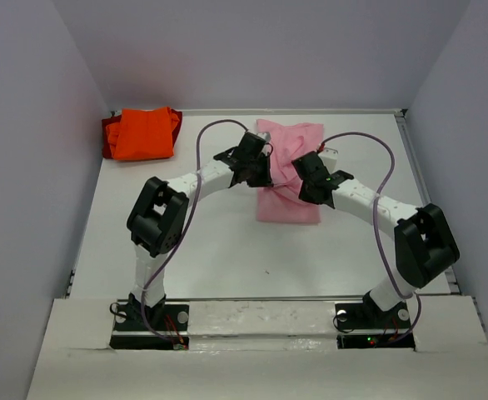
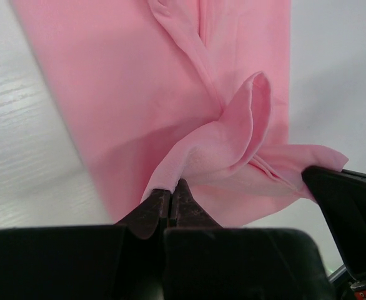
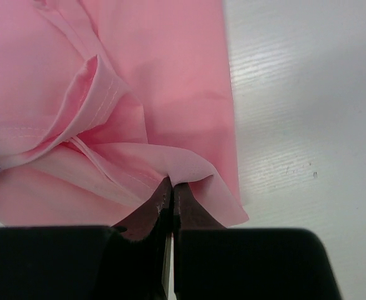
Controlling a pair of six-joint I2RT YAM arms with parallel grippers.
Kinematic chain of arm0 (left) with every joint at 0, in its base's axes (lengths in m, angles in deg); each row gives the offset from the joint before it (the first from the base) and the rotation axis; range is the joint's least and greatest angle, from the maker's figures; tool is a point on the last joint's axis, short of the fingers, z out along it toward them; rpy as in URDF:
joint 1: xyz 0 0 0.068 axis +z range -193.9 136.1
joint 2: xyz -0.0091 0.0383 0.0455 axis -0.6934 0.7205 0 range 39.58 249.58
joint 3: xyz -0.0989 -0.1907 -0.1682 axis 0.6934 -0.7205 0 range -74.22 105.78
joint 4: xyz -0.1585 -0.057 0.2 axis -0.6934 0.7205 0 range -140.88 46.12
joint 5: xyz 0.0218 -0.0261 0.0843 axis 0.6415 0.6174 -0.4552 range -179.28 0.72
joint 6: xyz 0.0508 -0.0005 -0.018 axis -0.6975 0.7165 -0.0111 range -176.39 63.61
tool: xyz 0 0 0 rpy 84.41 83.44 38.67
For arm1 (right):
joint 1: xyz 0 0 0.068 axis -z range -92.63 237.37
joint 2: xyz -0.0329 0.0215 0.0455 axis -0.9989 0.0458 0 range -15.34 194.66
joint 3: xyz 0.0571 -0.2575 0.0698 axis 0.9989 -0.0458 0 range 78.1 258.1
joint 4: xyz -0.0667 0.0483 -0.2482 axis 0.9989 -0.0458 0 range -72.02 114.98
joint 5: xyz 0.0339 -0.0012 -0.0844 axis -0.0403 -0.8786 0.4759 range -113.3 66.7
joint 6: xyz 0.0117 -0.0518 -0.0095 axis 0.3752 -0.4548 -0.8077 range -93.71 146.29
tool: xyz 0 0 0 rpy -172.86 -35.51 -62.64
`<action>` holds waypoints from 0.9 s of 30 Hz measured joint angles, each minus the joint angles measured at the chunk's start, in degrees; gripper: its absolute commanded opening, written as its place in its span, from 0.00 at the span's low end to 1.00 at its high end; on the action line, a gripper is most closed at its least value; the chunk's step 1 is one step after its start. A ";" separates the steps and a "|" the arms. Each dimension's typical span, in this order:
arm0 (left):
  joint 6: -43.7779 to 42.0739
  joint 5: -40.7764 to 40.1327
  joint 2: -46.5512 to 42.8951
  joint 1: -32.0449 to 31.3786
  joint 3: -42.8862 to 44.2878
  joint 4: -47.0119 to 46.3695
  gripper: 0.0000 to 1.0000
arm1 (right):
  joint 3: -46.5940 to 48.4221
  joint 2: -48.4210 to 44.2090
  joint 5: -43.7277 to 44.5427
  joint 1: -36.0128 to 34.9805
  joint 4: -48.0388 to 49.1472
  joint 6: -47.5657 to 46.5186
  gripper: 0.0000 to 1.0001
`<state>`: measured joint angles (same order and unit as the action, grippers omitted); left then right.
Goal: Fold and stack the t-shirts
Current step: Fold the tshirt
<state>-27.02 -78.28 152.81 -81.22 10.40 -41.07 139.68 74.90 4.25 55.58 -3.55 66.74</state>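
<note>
1. Left gripper and right gripper each pinched a raised edge of the soft light-pink cloth t-shirt, lying just ahead of them.
2. Judged: a square fold needed both moved level, together.

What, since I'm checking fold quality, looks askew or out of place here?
The pink shirt is bunched, a loose flap standing up between the left gripper and right gripper, both pinching it. The orange pile looks uneven.
</note>
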 measured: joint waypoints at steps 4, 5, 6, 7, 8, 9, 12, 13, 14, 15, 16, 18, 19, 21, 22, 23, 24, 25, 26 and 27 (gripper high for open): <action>-0.28 0.04 2.12 0.83 2.21 1.14 0.43 | 2.95 2.38 1.09 0.63 0.74 -1.11 0.00; -0.48 -0.02 2.86 1.11 2.80 1.40 0.52 | 3.48 2.82 1.25 0.68 0.76 -1.31 0.00; -0.48 -0.13 3.26 1.29 3.34 1.97 0.80 | 3.67 2.95 1.38 0.76 0.76 -1.66 0.00; -0.72 -0.28 4.00 1.53 3.98 2.38 0.90 | 4.04 3.17 1.53 0.92 0.74 -1.86 0.00; -0.70 -0.31 4.52 1.86 4.42 2.69 0.91 | 4.33 3.28 1.64 0.98 0.74 -2.12 0.00; -0.57 -0.52 4.96 2.32 4.87 3.43 0.92 | 4.61 3.41 1.77 1.01 0.74 -2.38 0.00; -0.50 -0.24 5.38 3.56 6.38 5.97 0.99 | 5.51 3.98 2.14 1.27 0.79 -3.04 0.00; -0.44 -0.22 5.38 4.02 7.10 6.78 0.99 | 5.68 4.17 2.16 1.42 0.81 -3.17 0.00; -0.59 -0.17 5.38 4.59 8.57 8.00 0.99 | 6.08 4.59 2.25 1.60 0.76 -3.23 0.00; -0.72 -0.17 5.38 4.85 9.40 8.41 0.99 | 6.69 5.31 2.29 1.86 0.81 -3.43 0.00; -1.18 -0.39 5.31 5.29 10.91 9.35 0.99 | 7.04 5.81 2.29 2.10 0.87 -3.54 0.00; -2.03 -1.14 4.63 5.99 12.20 9.92 0.99 | 7.98 7.32 2.36 2.58 1.07 -3.78 0.00; -2.34 -1.42 4.31 6.12 12.20 10.08 0.99 | 8.28 7.93 2.43 2.86 1.11 -3.85 0.00; -3.34 -2.08 2.10 6.43 11.82 11.21 0.99 | 8.90 8.85 2.47 3.28 1.07 -4.13 0.00; -3.76 -2.10 0.37 6.47 10.84 11.04 0.99 | 9.51 9.51 2.47 3.52 1.03 -4.26 0.00; -4.09 -1.99 -1.25 6.60 9.94 11.13 0.99 | 9.99 9.90 2.47 3.74 1.05 -4.31 0.00; -4.28 -1.75 -2.60 6.86 9.09 11.04 0.99 | 11.02 10.80 2.47 4.15 1.03 -4.48 0.00; -4.42 -1.05 -4.68 7.13 7.91 10.91 0.99 | 11.85 11.54 2.45 4.50 1.07 -4.63 0.00; -4.46 -0.61 -5.73 7.30 7.30 10.73 0.99 | 12.46 12.15 2.43 4.87 1.20 -4.70 0.00; -4.42 0.31 -6.97 7.67 6.43 10.03 0.99 | 13.31 13.05 2.38 5.40 1.22 -4.72 0.00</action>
<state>-31.44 -77.97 145.84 -73.55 16.83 -31.04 152.99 87.95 6.63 60.98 -2.33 62.02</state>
